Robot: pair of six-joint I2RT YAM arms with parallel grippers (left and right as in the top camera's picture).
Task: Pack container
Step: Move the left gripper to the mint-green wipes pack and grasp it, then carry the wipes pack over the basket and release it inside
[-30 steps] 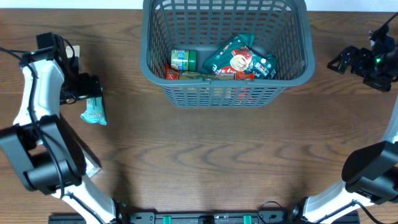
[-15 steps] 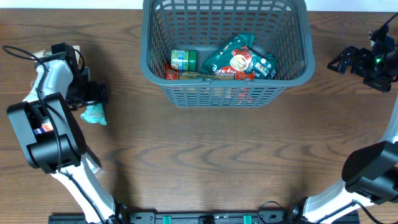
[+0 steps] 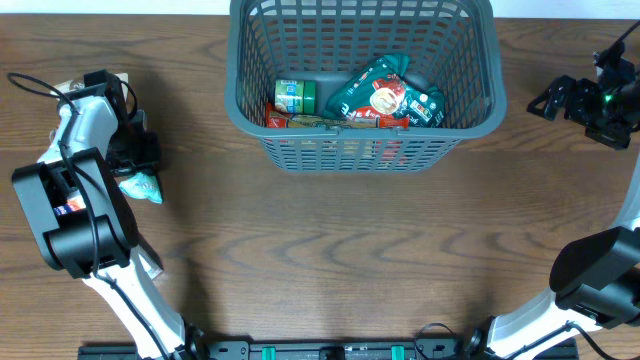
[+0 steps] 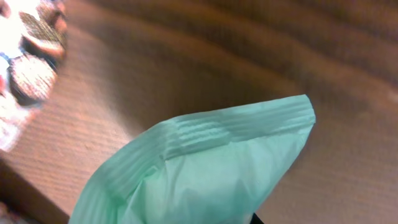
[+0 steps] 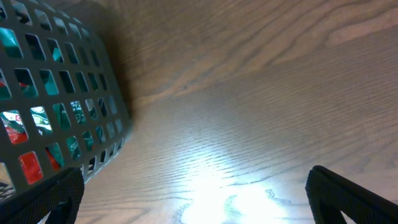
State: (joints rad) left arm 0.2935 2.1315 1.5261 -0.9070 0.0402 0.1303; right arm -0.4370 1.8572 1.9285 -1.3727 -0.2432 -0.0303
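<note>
The container (image 3: 250, 140), a dark grey slotted basket, stands at the back centre and holds teal snack packets (image 3: 385, 95), a green can (image 3: 294, 97) and red packets. At the far left, my left gripper (image 3: 140, 170) is shut on a mint-green packet (image 3: 141, 187) just above the wood. In the left wrist view that packet (image 4: 205, 168) fills the lower frame and hides the fingers. My right gripper (image 3: 552, 100) hovers open to the right of the container, nothing between its fingers (image 5: 354, 193). The container's wall (image 5: 56, 93) shows at the left of the right wrist view.
A patterned packet (image 4: 28, 56) lies near the table's left edge, beyond the held one. Cables run along the left arm (image 3: 75, 150). The right arm's base (image 3: 600, 280) stands at the front right. Bare wood table (image 3: 340, 260) spreads in front of the container.
My left gripper has gone from open to shut on the mint-green packet, which has slid a little left under it. The right arm has not moved.
</note>
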